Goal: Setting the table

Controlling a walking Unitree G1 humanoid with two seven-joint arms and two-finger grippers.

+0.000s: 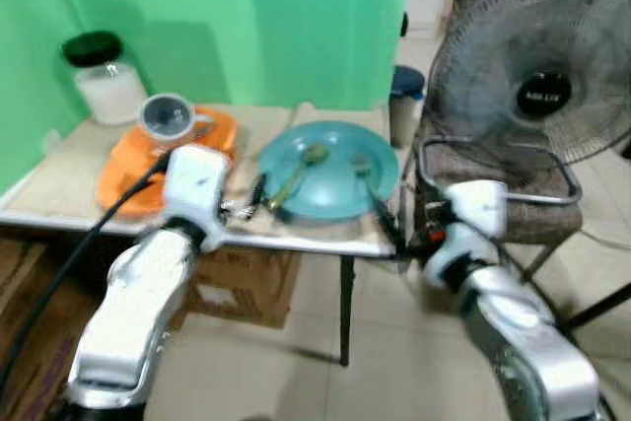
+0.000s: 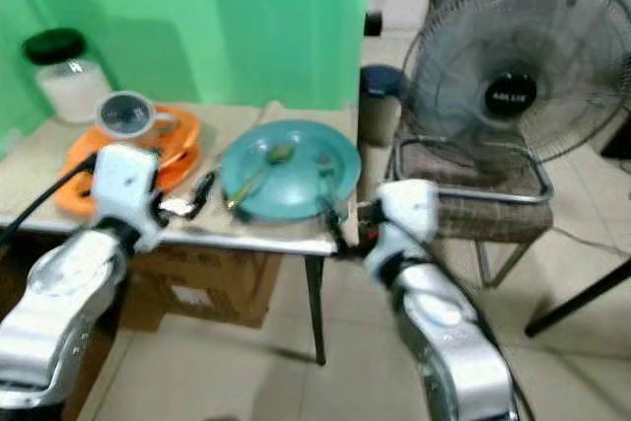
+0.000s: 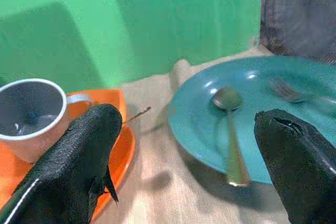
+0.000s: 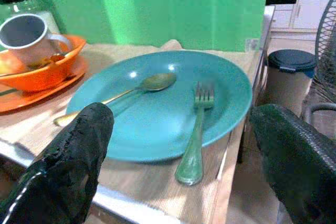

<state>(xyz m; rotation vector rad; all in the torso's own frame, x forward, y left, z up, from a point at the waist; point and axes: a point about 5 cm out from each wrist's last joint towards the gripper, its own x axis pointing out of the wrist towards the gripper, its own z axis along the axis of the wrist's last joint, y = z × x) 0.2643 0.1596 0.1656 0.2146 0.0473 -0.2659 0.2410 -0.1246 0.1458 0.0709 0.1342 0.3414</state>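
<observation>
Two sets of jaws are hovering wide apart at the near edge of the counter, neither one holding anything. The left gripper is sitting at about 8 o'clock of the teal plate, and the right gripper is waiting at about 5 o'clock of it, just off the rim.

Both utensils are lying on the plate: the spoon is pointing its bowl toward the centre with its handle running out over the rim toward the left gripper, and the fork is lying beside it with its handle overhanging the near rim toward the right gripper. An orange bowl carrying a mug is standing at 9 o'clock of the plate, near the left gripper.

Judging from this, the step in hand is lifting the cutlery off the plate to lay it alongside. Doing it well is probably meaning taking each handle where it overhangs the rim, since the jaws can close under and over it there without scraping the plate. The left arm should be keeping away from the orange bowl, and closing slowly, because the thin handles may be slipping or flipping out.
</observation>
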